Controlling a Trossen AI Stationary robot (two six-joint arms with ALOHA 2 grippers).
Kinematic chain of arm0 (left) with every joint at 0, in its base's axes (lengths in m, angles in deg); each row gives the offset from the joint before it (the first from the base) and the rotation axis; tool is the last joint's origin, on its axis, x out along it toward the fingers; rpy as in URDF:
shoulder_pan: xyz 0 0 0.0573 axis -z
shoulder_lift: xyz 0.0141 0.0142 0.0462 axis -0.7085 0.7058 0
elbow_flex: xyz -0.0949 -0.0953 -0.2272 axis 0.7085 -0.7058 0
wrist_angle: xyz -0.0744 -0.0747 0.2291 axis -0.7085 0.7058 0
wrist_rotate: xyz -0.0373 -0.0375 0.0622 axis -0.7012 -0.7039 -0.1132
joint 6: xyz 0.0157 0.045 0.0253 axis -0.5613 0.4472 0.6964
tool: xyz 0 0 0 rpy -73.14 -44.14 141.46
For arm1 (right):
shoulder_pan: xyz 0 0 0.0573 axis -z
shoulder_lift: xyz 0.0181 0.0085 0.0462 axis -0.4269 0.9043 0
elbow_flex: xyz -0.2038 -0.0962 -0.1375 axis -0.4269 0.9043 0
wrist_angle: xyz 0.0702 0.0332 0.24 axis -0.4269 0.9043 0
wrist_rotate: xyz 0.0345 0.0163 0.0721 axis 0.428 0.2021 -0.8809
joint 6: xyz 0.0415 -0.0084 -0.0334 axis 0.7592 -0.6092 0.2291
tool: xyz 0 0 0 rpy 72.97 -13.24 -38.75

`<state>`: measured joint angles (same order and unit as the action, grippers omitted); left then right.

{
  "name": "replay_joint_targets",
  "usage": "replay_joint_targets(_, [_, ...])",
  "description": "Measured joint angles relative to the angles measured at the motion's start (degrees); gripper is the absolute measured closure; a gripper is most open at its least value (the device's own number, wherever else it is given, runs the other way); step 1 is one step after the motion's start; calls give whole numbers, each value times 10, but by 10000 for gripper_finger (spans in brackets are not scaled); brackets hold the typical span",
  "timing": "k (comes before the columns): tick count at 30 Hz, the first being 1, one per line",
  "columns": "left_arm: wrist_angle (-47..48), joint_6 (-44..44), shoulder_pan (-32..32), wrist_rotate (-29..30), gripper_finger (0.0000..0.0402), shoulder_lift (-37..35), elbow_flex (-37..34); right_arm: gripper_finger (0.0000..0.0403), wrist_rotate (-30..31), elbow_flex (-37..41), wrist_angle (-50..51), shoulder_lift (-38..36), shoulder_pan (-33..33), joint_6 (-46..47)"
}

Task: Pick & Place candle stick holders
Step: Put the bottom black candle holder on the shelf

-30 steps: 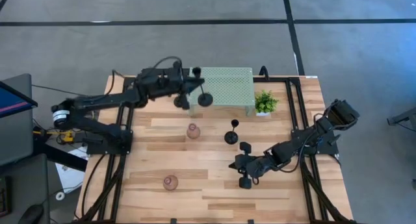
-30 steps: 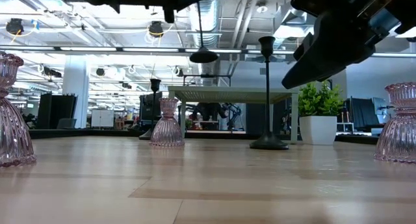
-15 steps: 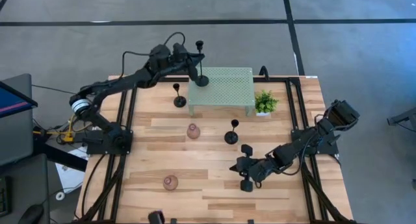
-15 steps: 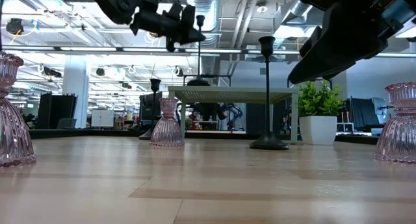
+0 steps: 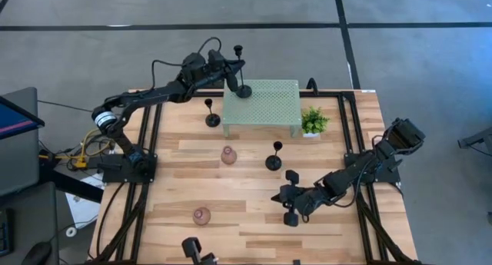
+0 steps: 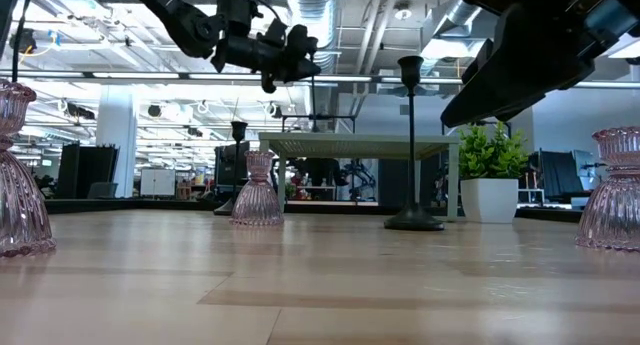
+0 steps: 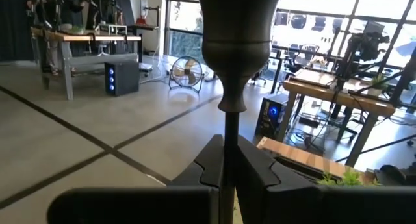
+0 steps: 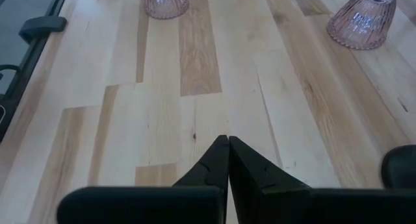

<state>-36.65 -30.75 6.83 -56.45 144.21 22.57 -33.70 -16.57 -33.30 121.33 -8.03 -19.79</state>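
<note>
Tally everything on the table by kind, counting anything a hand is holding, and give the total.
Black candle stick holders: 3, one gripped by the left hand
Pink candle stick holders: 3
Potted plant: 1
Mesh stand: 1
Total: 8

I see a pale green mesh stand (image 5: 261, 102) at the far side of the wooden table (image 5: 254, 219), a small potted plant (image 5: 313, 121) just beside its right end, grey floor (image 5: 115, 42) around.

Matt black candle holder stem (image 7: 227, 74), ribbed pink glass holders (image 8: 362, 19), pale planked wood table (image 8: 214, 74), green mesh stand (image 5: 265, 104).
</note>
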Motion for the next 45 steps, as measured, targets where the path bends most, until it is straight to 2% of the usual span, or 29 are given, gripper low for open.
replay_joint_targets(23, [36,29,-2,0,383,-3,0,403,0,0,0,0,2,-5])
replay_joint_targets(45, [43,11,3,2,293,-1,-2,403,-2,0,3,0,4,-10])
